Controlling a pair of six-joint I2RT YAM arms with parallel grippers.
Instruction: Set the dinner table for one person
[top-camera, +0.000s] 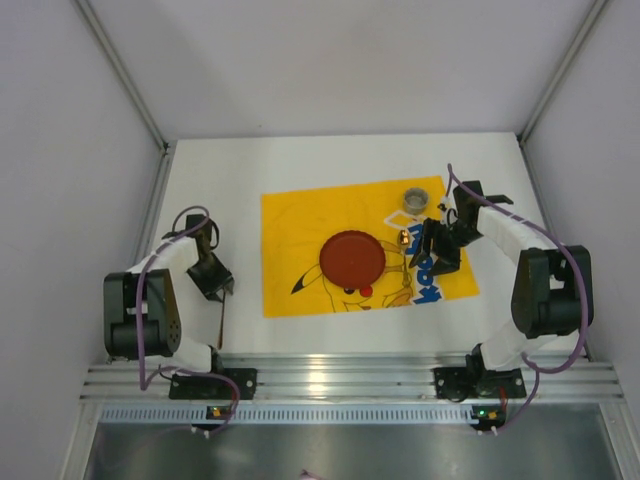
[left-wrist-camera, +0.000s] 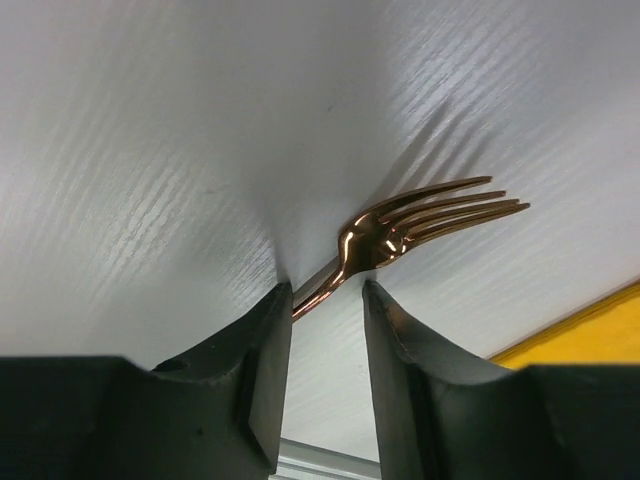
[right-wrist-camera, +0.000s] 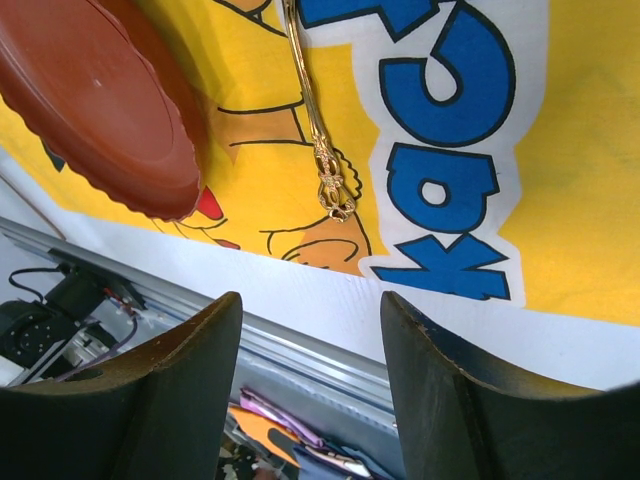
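**Fork under the left hand, right hand empty over the mat**

From above, the white counter (top-camera: 220, 180) fills the middle of the frame, with a ribbed metal rail (top-camera: 350, 380) along its lower edge. A yellow cartoon mat (top-camera: 300, 225) lies in the centre of the counter. A red plate (top-camera: 352, 258) sits on the mat, and a gold spoon (top-camera: 405, 250) lies just right of the plate. A small cup (top-camera: 415, 197) stands near the mat's upper right corner. The left hand (top-camera: 215, 280) is low over the bare counter, left of the mat, with a copper fork (top-camera: 220, 320) sticking out below it. The right hand (top-camera: 437, 255) hangs over the mat's right side, next to the spoon.

At the left wrist, the left hand (left-wrist-camera: 328, 290) has its fingers (left-wrist-camera: 265, 370) apart. The fork (left-wrist-camera: 420, 225) runs between them, its handle close to the finger on the left of the frame. Its prongs point to the upper right over the counter (left-wrist-camera: 150, 150).

At the right wrist, the right hand (right-wrist-camera: 310, 300) is spread wide with nothing between its fingers (right-wrist-camera: 190, 380). The plate (right-wrist-camera: 100, 90) is at upper left. The spoon (right-wrist-camera: 320, 150) handle lies on the mat (right-wrist-camera: 580, 150). Below them is a strip of counter (right-wrist-camera: 540, 340), then the rail (right-wrist-camera: 300, 350).
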